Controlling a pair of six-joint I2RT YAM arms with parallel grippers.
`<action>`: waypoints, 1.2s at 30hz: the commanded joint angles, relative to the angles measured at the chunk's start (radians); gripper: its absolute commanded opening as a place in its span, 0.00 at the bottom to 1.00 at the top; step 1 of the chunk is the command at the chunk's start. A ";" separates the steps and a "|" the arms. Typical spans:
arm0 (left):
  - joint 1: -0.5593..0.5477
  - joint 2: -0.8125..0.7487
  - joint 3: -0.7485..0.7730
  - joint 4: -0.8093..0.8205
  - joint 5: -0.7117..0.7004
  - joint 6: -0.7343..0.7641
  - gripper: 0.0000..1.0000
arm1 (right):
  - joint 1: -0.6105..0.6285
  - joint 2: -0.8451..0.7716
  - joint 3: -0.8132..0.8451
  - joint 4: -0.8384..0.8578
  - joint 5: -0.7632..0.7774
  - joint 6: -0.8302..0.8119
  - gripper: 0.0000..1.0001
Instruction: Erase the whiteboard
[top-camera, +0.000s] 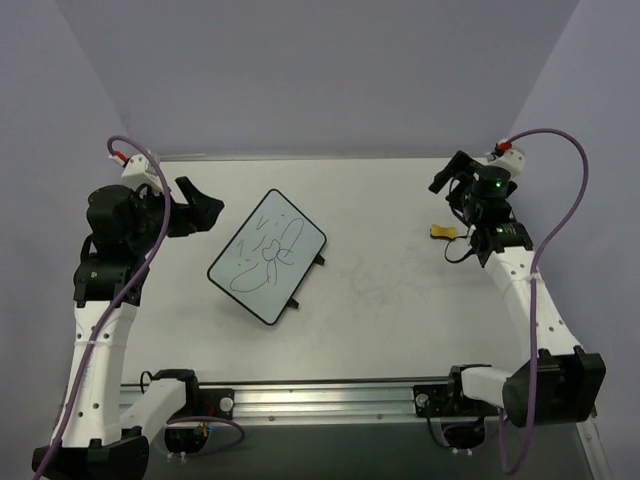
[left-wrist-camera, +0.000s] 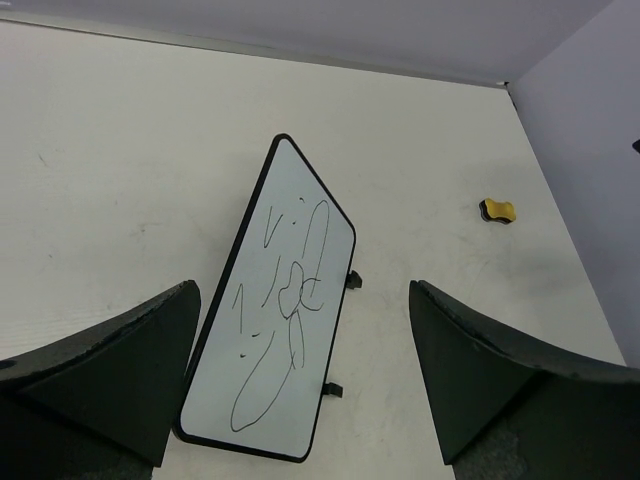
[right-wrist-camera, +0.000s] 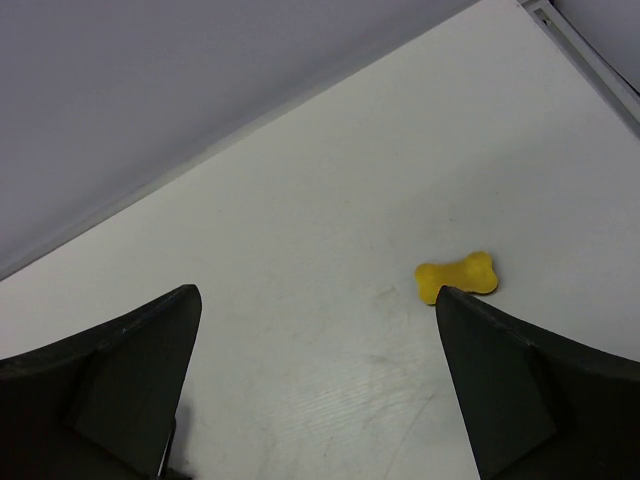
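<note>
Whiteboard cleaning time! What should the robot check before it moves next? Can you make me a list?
1. Eraser free to grab: ok. It lies alone on the table, with nothing touching it.
2. Right tool ready: ok. It is open and empty, and the eraser is just ahead of it.
3. Eraser in a tool: not ok. Neither tool holds it yet.
4. Left tool out of the way: ok. It is open, empty and beside the whiteboard, not on it.
5. Whiteboard clean: not ok. Dark scribbles cover the middle.
6. Whiteboard will stay put when wiped: cannot tell.
</note>
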 joint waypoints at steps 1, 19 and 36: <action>-0.007 -0.025 0.052 -0.056 -0.002 0.066 0.94 | 0.018 0.112 0.050 -0.056 0.089 -0.026 1.00; -0.015 -0.058 -0.048 -0.006 -0.004 0.076 0.94 | -0.029 0.626 0.244 -0.168 0.237 0.231 0.86; -0.015 -0.071 -0.060 -0.004 -0.010 0.077 0.94 | -0.085 0.691 0.287 -0.253 0.267 0.469 0.77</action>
